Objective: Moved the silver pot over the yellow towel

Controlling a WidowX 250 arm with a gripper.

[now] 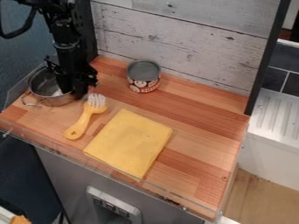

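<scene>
My black gripper (74, 92) hangs at the upper left, right at the silver pot's right side, its tips low at the rim. Whether it holds the rim cannot be made out. The silver pot (48, 100) stands upright on the wooden counter at the left, partly hidden behind the gripper, with a wire handle towards the front left. The yellow towel (130, 142) lies flat and folded near the counter's front middle, apart from the pot and to its right.
A brush with a yellow handle (81, 124) lies between the pot and the towel. An open can (144, 83) stands near the plank wall at the back. A low clear rim (123, 173) runs along the front edge of the counter.
</scene>
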